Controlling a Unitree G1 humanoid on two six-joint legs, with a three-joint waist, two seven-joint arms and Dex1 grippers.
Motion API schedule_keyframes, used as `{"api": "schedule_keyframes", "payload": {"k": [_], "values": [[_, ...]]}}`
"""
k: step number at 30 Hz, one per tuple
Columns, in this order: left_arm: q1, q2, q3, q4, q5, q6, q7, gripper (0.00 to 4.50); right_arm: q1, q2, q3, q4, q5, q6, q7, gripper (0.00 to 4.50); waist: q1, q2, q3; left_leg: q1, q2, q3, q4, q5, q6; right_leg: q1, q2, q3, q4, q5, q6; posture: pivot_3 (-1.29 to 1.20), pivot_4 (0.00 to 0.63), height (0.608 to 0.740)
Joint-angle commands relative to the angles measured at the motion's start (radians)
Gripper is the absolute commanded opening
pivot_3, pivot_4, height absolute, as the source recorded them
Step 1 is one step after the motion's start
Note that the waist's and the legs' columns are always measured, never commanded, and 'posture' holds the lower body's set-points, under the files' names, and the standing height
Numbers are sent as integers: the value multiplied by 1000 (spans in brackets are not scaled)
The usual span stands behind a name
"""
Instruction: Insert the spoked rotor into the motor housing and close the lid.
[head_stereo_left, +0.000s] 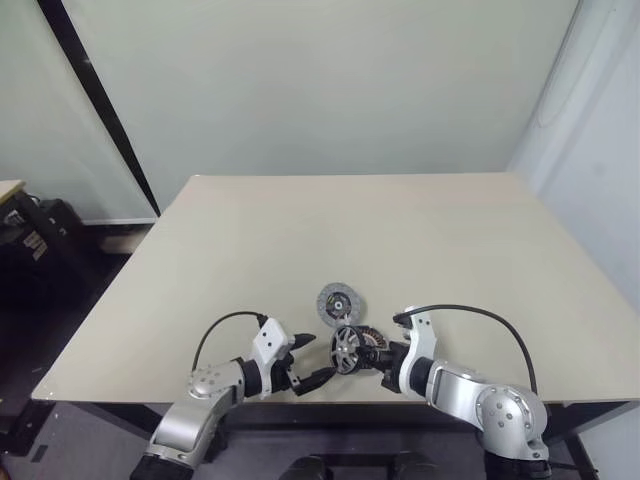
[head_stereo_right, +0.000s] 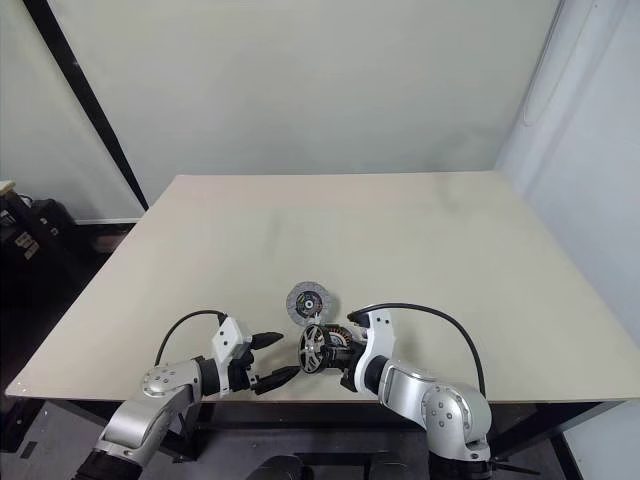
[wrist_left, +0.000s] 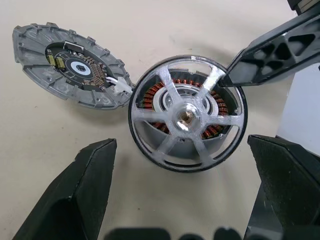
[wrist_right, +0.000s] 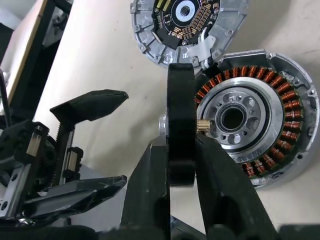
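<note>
Most of the counter lies bare; near its front edge the lid, motor housing and rotor crowd together between the left hand and right hand

Near the front edge of the tabletop lies the motor housing, and the lid lies flat just behind it, touching its rim. The spoked rotor stands on edge at the housing's left side, between the jaws of the right gripper, which reaches in from the right. The left gripper sits to the rotor's left, close beside it and apart.
</note>
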Motion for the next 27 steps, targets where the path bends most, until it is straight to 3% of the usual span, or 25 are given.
{"api": "schedule_keyframes", "payload": {"k": [1, 10, 27], "values": [[-5, 3, 21, -31, -8, -10, -1, 4500, -2, 35, -51, -16, 64, 25, 14, 367, 0, 0, 0, 0, 0, 0, 0, 0, 0, 0, 0, 0, 0, 0, 0, 0, 0, 740], [-7, 4, 20, -28, -7, -11, -4, 4500, -39, 103, -203, 5, 215, 83, -27, 367, 0, 0, 0, 0, 0, 0, 0, 0, 0, 0, 0, 0, 0, 0, 0, 0, 0, 740], [-8, 10, 20, -31, -7, -7, -7, 4500, -50, 88, -260, 77, 336, 9, -134, 367, 1, 0, 0, 0, 0, 0, 1, 0, 0, 0, 0, 0, 0, 0, 0, 0, 0, 740]]}}
